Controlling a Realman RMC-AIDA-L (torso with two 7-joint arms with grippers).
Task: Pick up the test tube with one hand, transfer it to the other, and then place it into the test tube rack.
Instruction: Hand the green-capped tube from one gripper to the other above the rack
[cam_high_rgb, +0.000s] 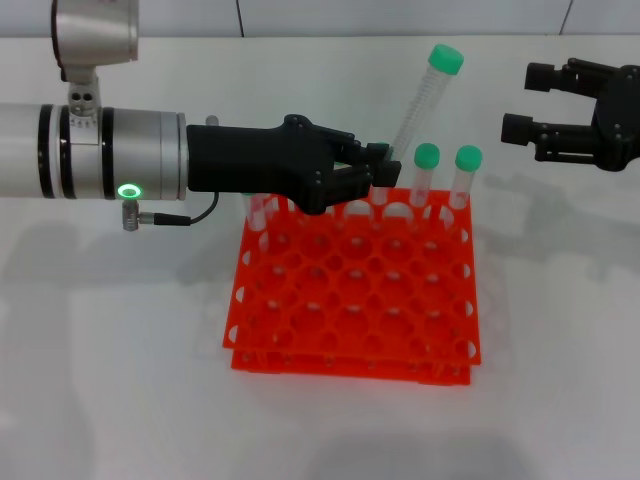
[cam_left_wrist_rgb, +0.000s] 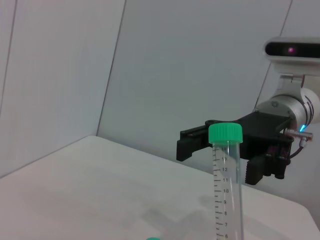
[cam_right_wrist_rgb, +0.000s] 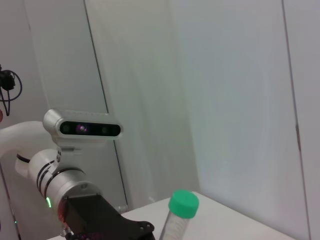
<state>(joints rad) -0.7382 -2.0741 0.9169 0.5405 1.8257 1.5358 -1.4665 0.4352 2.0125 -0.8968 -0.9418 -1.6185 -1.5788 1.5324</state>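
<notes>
My left gripper (cam_high_rgb: 378, 162) reaches in from the left over the back edge of the orange-red test tube rack (cam_high_rgb: 340, 362) and is shut on the lower end of the test tube (cam_high_rgb: 420, 105). The tube leans up and to the right, green cap on top. In the left wrist view the test tube (cam_left_wrist_rgb: 227, 170) stands close up. My right gripper (cam_high_rgb: 527, 100) hovers open at the far right, above table height and apart from the tube. In the left wrist view the right gripper (cam_left_wrist_rgb: 220, 159) shows behind the tube. The tube's cap (cam_right_wrist_rgb: 183, 204) also shows in the right wrist view.
Two more green-capped tubes (cam_high_rgb: 427, 170) (cam_high_rgb: 466, 175) stand in the rack's back row on the right. Another tube (cam_high_rgb: 260, 212) stands at the back left corner, partly hidden by my left gripper. The rack sits on a white table (cam_high_rgb: 110, 380) with a pale wall behind it.
</notes>
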